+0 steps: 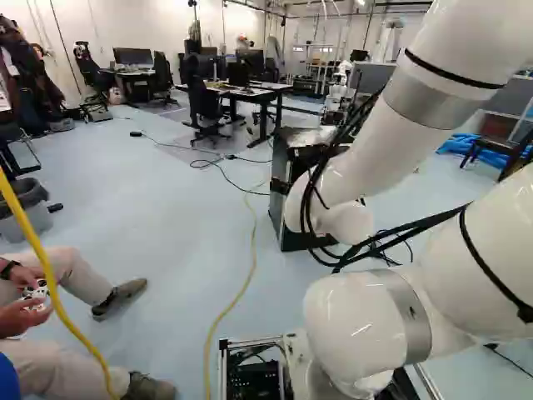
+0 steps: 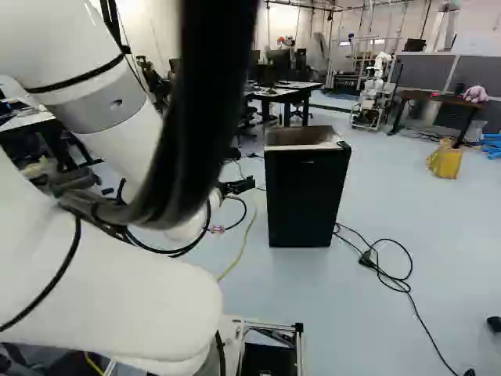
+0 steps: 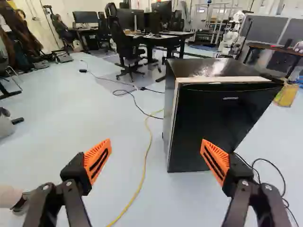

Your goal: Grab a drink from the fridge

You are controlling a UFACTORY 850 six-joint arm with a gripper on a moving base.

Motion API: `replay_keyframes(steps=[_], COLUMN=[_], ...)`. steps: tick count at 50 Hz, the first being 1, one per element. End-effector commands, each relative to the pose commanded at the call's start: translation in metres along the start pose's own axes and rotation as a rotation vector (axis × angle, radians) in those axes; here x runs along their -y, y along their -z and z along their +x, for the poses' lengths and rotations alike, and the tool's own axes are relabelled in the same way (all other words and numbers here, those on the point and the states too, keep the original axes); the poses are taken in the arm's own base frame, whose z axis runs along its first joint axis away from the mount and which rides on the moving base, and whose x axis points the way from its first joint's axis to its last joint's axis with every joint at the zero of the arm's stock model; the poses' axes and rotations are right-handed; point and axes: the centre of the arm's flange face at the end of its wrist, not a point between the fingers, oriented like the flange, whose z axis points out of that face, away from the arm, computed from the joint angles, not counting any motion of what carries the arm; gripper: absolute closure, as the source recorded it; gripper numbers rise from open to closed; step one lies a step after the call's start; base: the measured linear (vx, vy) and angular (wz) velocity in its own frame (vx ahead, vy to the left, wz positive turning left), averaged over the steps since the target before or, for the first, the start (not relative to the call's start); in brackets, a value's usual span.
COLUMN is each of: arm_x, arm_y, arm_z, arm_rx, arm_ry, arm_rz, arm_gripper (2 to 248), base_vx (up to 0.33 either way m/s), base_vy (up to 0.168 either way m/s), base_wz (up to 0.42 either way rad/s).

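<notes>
Wide apart stand the two fingers (image 3: 98,161) of my hand (image 2: 237,186), orange pads facing each other across a gap where pale floor (image 3: 71,123) shows. Ahead of them, mostly beyond one finger, the black fridge (image 3: 222,123) stands upright on that floor, its door shut and a light strip (image 3: 225,80) running along the front edge of its glossy top.

The floor is smooth, pale blue-grey. A yellow cable (image 3: 144,170) snakes over it, passing between my fingers in the wrist view, and a thin black cable (image 3: 137,105) curves near the fridge. On its other side a black cord (image 2: 391,283) lies in loose loops.

Behind the fridge I see a table (image 3: 158,40) with screens (image 3: 132,20) and a black office chair (image 3: 124,47) beside it. Farther back are another robot (image 2: 377,94), grey partitions (image 2: 425,72) and a dark brown table (image 2: 438,99) with a pink thing (image 2: 475,94) on it. A yellow bag (image 2: 445,161) sits near that table. White walls (image 3: 71,9) close the room.
</notes>
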Motion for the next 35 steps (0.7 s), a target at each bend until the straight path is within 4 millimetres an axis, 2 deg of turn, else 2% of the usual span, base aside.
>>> replay_keyframes(steps=[35], arm_x=[0.0], arm_y=[0.0], arm_z=[0.0], arm_rx=[0.0], arm_ry=[0.0], arm_rz=[0.0], arm_gripper=[3], base_vx=[0.015], base_vy=[-0.004], base_wz=[-0.002])
